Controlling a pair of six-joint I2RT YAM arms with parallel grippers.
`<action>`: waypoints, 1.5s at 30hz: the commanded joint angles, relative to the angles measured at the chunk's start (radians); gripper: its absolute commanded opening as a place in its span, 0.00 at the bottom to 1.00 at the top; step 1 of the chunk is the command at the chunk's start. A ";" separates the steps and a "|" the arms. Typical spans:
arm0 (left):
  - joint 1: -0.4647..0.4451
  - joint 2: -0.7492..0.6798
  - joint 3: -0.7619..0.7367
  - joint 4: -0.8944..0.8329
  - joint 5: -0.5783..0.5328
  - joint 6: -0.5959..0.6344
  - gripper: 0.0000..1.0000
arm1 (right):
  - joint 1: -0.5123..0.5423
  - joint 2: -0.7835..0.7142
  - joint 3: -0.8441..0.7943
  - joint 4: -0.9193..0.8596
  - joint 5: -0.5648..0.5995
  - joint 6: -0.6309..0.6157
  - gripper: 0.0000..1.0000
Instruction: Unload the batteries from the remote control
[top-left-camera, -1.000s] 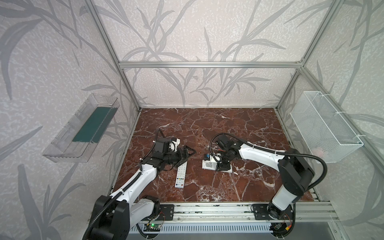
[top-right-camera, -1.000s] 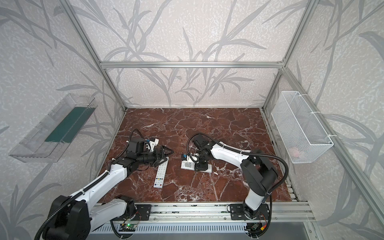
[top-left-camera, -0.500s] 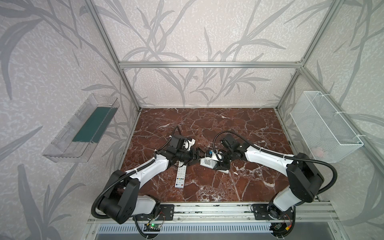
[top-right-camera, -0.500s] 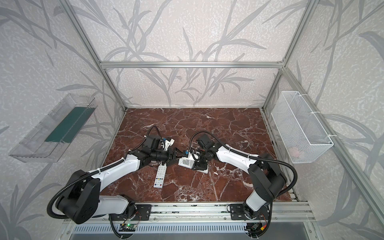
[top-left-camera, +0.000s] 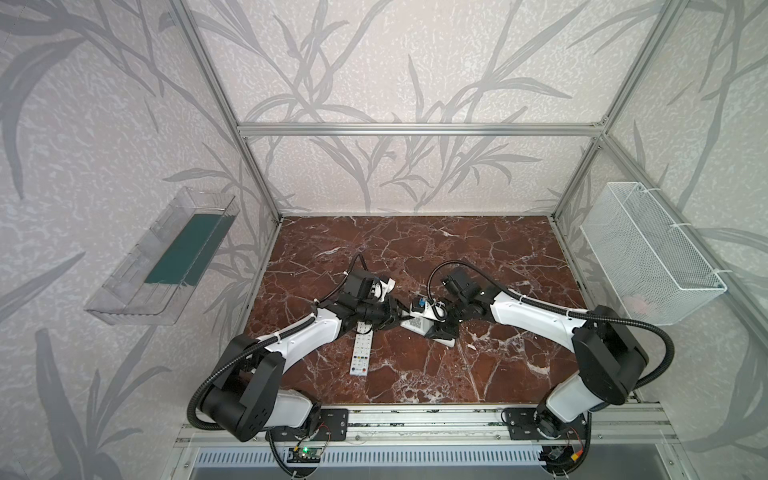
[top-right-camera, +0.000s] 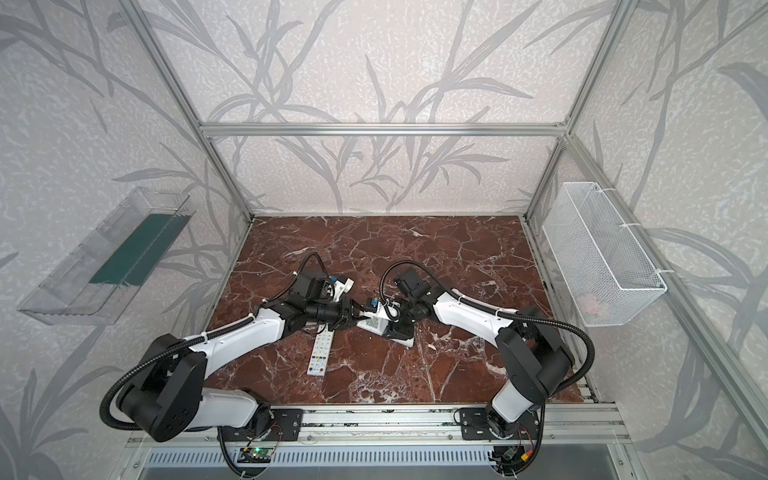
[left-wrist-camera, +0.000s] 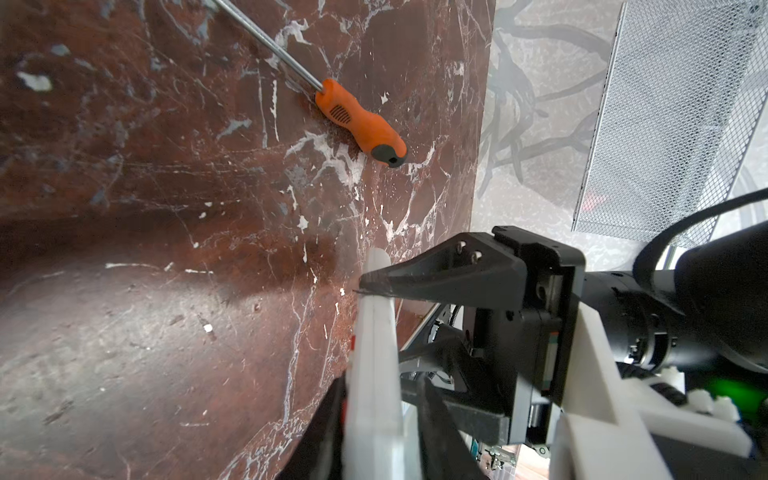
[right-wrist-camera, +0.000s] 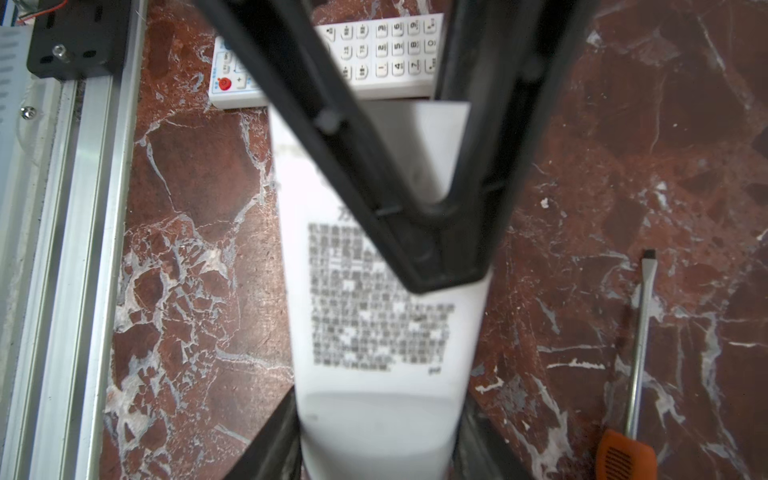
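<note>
Orange-handled screwdriver (left-wrist-camera: 353, 116) near the held remote control (left-wrist-camera: 374, 332), in wrist views only.

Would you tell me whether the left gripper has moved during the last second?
Yes: the left gripper has swung right, away from the flat-lying remote's far end, onto the raised remote.

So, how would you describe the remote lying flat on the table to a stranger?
On the red marble table, look left of the middle, towards the front rail. A slim white remote lies flat there, keypad up; the other remote sits between black fingers, printed back showing.
</note>
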 joint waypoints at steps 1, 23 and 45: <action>-0.006 0.007 -0.008 0.035 0.027 0.000 0.23 | -0.004 -0.027 -0.009 0.017 0.005 0.016 0.72; -0.026 -0.051 -0.063 0.125 -0.017 0.134 0.16 | -0.442 -0.316 0.073 -0.314 -0.100 1.026 0.99; -0.031 -0.003 -0.051 0.091 0.003 0.229 0.13 | -0.178 -0.251 -0.335 0.212 -0.053 1.431 0.99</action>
